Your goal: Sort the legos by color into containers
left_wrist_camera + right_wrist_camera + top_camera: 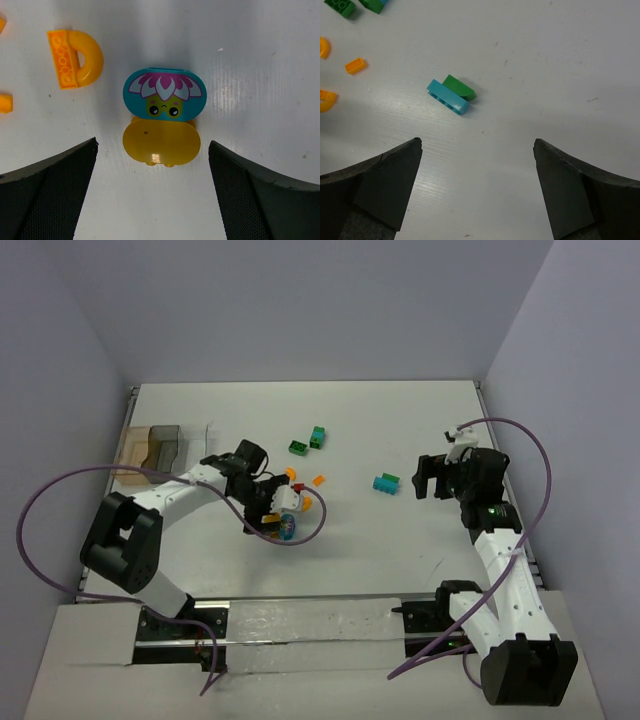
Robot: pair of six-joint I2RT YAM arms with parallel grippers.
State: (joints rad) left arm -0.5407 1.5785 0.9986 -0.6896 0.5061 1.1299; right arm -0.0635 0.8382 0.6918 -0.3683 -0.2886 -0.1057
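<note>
The legos lie loose on the white table. In the left wrist view a teal oval piece [164, 94] printed with a flower face touches a yellow oval piece [161, 142]. My left gripper [152, 150] hangs open just above them, and the yellow piece lies between its fingertips. An orange arch [75, 58] sits at upper left. My right gripper [476, 142] is open over bare table, short of a teal brick [448, 97] that touches a green curved piece [460, 87]. The containers, a brown-tinted tray [150, 445] and a clear one [200, 436], stand at the far left.
Green bricks [298, 447] and a teal-green one [318, 436] lie mid-table, with a small orange piece [319, 480] near them. The left arm's purple cable [60, 490] loops out to the left. Grey walls close in the table on three sides.
</note>
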